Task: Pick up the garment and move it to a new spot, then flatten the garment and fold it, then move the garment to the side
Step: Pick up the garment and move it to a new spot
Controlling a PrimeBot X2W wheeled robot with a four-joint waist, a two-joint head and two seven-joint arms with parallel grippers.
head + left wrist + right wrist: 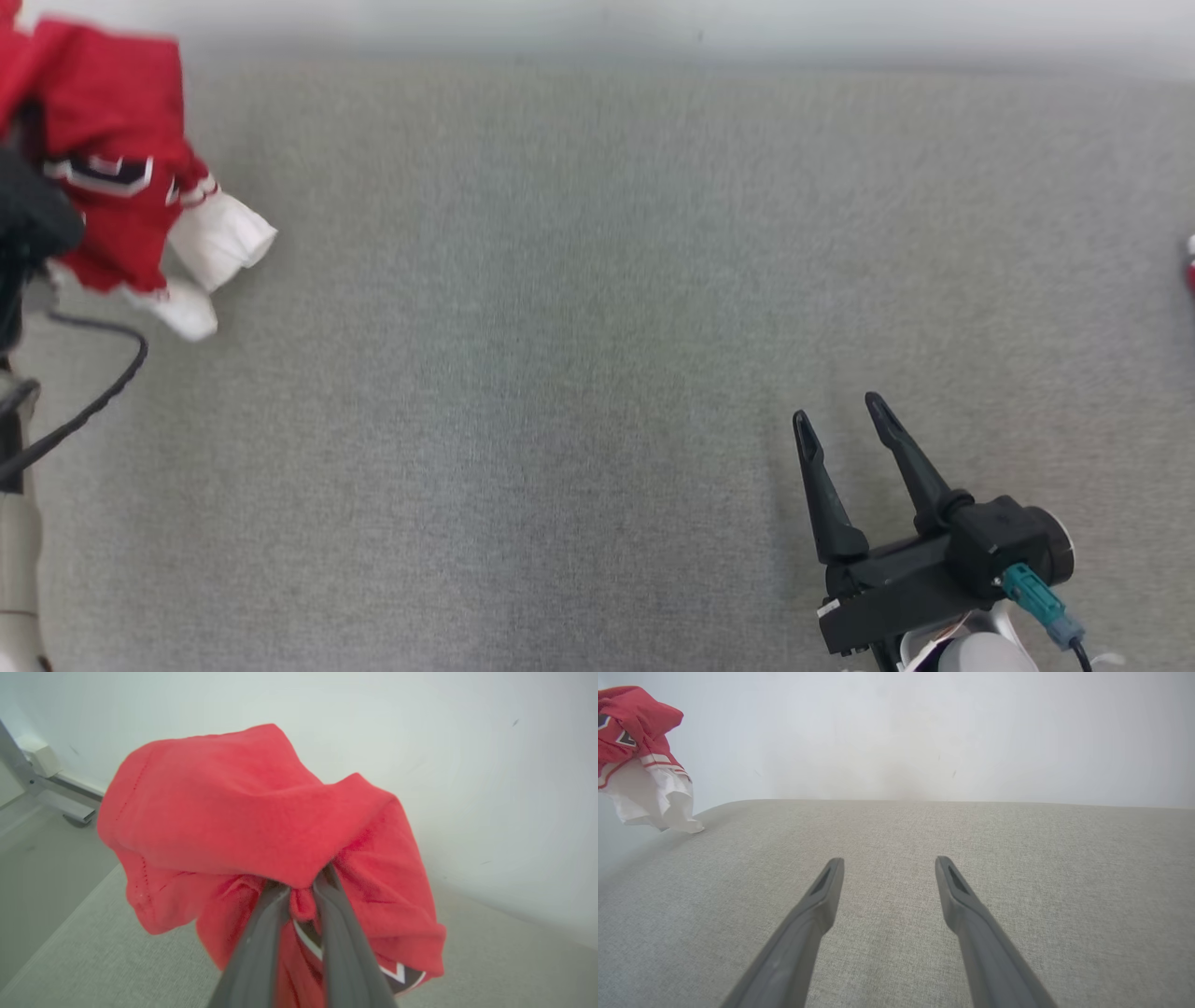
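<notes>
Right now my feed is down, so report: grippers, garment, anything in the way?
Left gripper shut on red garment, bunched, hanging at far left. Right gripper open, empty, above grey surface. Small red-white thing at far right edge.

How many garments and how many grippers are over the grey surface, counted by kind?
Garments: 1, the red and white garment, bunched up.
Grippers: 2, the left gripper with jaws shut on the garment, the right gripper with jaws open.
Total: 3.
</notes>
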